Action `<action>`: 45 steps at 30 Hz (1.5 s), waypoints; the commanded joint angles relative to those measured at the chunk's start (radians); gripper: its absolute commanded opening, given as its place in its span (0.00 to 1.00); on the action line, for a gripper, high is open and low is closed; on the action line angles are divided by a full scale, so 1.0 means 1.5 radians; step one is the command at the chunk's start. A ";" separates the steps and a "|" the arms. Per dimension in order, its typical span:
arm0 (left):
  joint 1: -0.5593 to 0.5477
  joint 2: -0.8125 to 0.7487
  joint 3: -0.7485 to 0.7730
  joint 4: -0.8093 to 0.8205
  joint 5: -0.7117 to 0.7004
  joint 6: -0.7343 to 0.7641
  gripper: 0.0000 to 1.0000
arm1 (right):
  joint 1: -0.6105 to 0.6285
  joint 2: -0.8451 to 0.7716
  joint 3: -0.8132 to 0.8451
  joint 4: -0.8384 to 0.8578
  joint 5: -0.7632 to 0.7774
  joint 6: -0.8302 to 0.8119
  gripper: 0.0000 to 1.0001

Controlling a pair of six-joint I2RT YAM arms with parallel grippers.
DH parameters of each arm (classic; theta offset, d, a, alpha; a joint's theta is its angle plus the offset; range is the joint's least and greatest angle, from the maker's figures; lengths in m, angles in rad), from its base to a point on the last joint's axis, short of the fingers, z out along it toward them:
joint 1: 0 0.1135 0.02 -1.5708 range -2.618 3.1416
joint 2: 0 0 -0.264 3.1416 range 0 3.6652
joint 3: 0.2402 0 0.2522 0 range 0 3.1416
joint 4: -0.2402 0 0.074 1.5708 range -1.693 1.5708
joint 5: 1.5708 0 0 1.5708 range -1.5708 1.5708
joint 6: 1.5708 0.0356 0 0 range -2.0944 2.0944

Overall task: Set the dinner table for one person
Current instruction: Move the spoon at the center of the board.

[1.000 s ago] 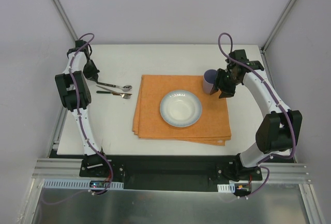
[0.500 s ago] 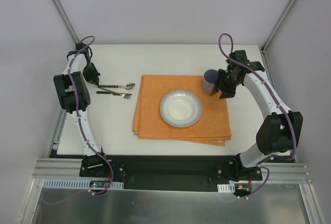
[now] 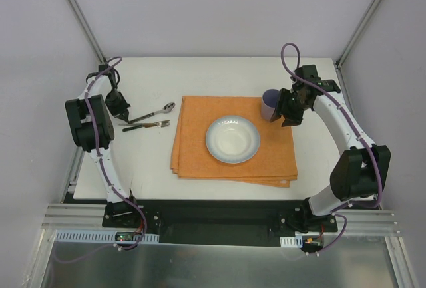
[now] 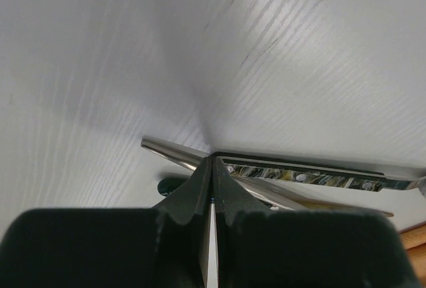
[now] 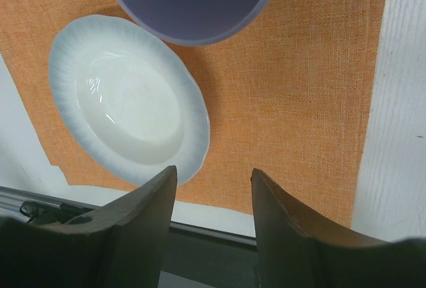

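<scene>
Top external view places the tabletop (image 3: 219, 75) across the whole work area, white and matte, carrying an orange placemat (image 3: 193, 148) at centre, a bowl (image 3: 232, 139) on it and a lilac cup (image 3: 270, 105) at the mat's far right corner. Assessment: the tabletop is rigid, heavy and fixed, so it is not an item to grasp. I treat it only as a landing surface, and its smooth face will likely let cutlery slide under a push. My left jaws are fully closed at the handle ends of a spoon (image 3: 153, 113) and a fork (image 3: 146, 126) left of the mat; whether they pinch metal or merely press on it I cannot tell. My right jaws stand partly apart, holding nothing, just beside the cup. Left wrist view alone shows the tips meeting at a riveted handle (image 4: 306, 175). Right wrist view alone shows bare cloth between my jaws and the cup.
</scene>
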 commanded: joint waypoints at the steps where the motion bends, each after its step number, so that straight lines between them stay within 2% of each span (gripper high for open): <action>1: 0.003 -0.067 -0.051 -0.031 0.019 -0.030 0.00 | 0.010 -0.004 0.027 0.011 -0.005 0.011 0.52; 8: -0.015 -0.128 -0.133 -0.027 0.038 -0.052 0.00 | 0.016 0.002 0.029 0.019 -0.005 0.016 0.52; 19: -0.077 -0.222 -0.193 -0.025 0.067 -0.078 0.00 | 0.025 0.005 0.019 0.032 -0.006 0.023 0.52; 22: -0.088 -0.222 -0.151 -0.026 0.045 -0.060 0.00 | 0.031 0.008 0.017 0.034 -0.005 0.023 0.52; 26: -0.088 -0.167 -0.042 -0.017 0.042 -0.022 0.00 | 0.037 0.012 0.016 0.033 -0.005 0.023 0.52; 32: -0.088 -0.023 0.091 0.033 0.195 0.052 0.00 | 0.040 0.010 0.019 0.020 0.002 0.016 0.52; 40: -0.089 0.096 0.220 0.033 0.186 0.039 0.00 | 0.040 -0.001 0.014 -0.013 0.029 -0.006 0.51; 45: -0.089 0.099 0.218 0.033 0.140 0.045 0.00 | 0.040 0.004 0.020 -0.021 0.024 -0.008 0.52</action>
